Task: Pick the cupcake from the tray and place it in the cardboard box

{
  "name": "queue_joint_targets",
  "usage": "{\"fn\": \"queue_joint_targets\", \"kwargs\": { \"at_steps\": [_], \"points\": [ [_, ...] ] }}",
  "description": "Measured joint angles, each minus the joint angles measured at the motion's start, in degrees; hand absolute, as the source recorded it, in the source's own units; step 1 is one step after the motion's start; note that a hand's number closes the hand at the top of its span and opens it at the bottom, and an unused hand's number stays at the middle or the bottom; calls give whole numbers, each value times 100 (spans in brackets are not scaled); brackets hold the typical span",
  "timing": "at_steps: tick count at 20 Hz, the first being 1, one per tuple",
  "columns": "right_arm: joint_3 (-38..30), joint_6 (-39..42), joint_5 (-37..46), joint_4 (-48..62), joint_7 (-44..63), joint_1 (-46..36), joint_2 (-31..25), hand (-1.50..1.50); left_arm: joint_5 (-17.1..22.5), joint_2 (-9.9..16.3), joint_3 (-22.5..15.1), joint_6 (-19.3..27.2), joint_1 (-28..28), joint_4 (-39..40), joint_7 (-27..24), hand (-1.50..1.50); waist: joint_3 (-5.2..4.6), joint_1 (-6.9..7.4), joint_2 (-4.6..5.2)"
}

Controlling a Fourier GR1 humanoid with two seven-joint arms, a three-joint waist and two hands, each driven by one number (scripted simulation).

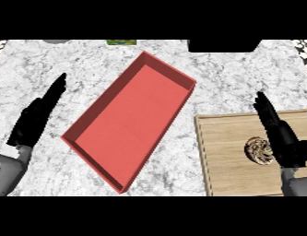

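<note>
Our desk [60, 64] is a grey-veined white marble top, and we take the shallow red rectangular box [132, 120] lying aslant at its middle as our landmark. This is the box we are to fill; its raised walls enclose a bare floor, with nothing in it yet.

To the right of the red box, just below its right-hand corner, lies the pale wooden tray [231, 138] with a low rim. On it sits the small round cupcake with swirled brown-and-cream topping [258, 150], the tray's only visible content.

Our right hand [285, 138] hangs over the tray, fingers straight and open, holding nothing; it partly covers the cupcake's right side. Our left hand [38, 115] rests open to the left of the red box, well apart from it, fingers straight.

We judge the cupcake light but soft and easily crushed, its topping liable to smear. We would take it low around its sides, thumb against fingers, and keep it upright on the way to the red box.
</note>
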Motion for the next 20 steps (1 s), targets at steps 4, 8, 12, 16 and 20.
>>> {"fn": "queue_joint_targets", "kwargs": {
  "at_steps": [4, 8, 12, 16, 20],
  "points": [
    [-260, -1167, 211, -10, 433, 264, 435, -150, 62, -142, -16, -114, 26, -87, -104, 0, -6, -85, -107],
    [-733, -2401, 570, 14, 542, 518, 552, -150, 127, -309, -74, -142, 21, -223, -212, 0, -53, -366, -228],
    [-622, -3552, 1704, 580, 981, 1152, 291, -150, 188, -516, -216, -210, 24, -354, -283, 0, -95, -287, -114],
    [-306, -4506, 2889, 778, 1439, 1615, 163, -150, 186, -680, -364, -246, 19, -465, -318, 0, -126, -134, -113],
    [-95, -4880, 3871, 702, 2111, 1961, 73, -150, 185, -765, -436, -269, -10, -517, -287, 0, -140, -52, -110]
  ]
}}
